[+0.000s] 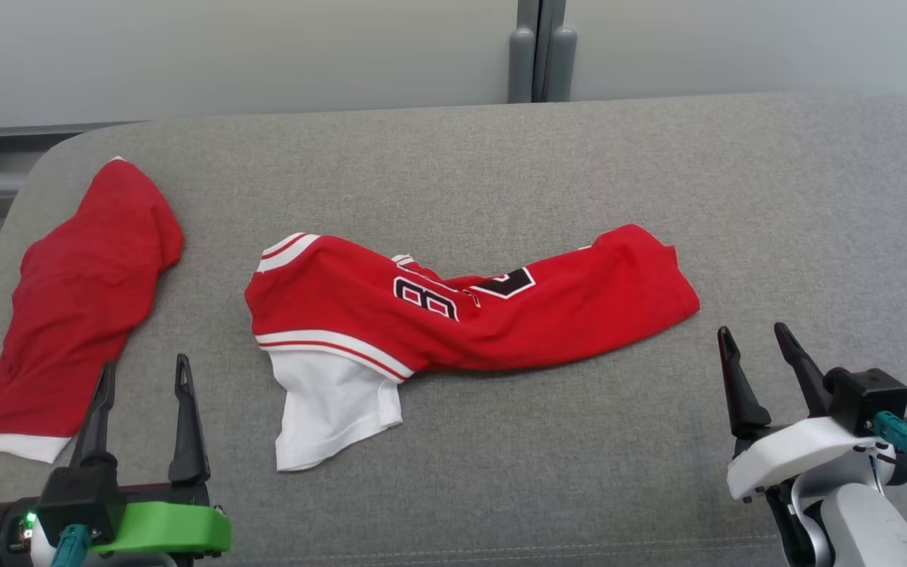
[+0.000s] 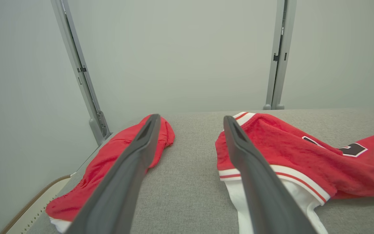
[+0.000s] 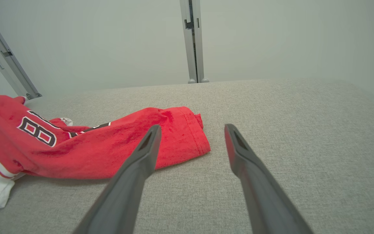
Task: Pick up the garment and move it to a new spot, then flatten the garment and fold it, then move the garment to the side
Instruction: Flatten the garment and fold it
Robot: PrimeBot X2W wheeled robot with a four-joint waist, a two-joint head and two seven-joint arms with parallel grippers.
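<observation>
Head view: crumpled red garment mid grey surface, long axis left–right, white-trimmed end leftward, black "8" legible. Left gripper, right gripper — both spread, empty.
Left wrist: trimmed end at right.
Right wrist: "8" at left.

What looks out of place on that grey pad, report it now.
The red jersey in the middle lies twisted and bunched, its number creased into a fold and a white part spilling out toward the robot. A second red garment lies rumpled at the left edge of the grey pad. Nothing looks torn or spilled.
</observation>
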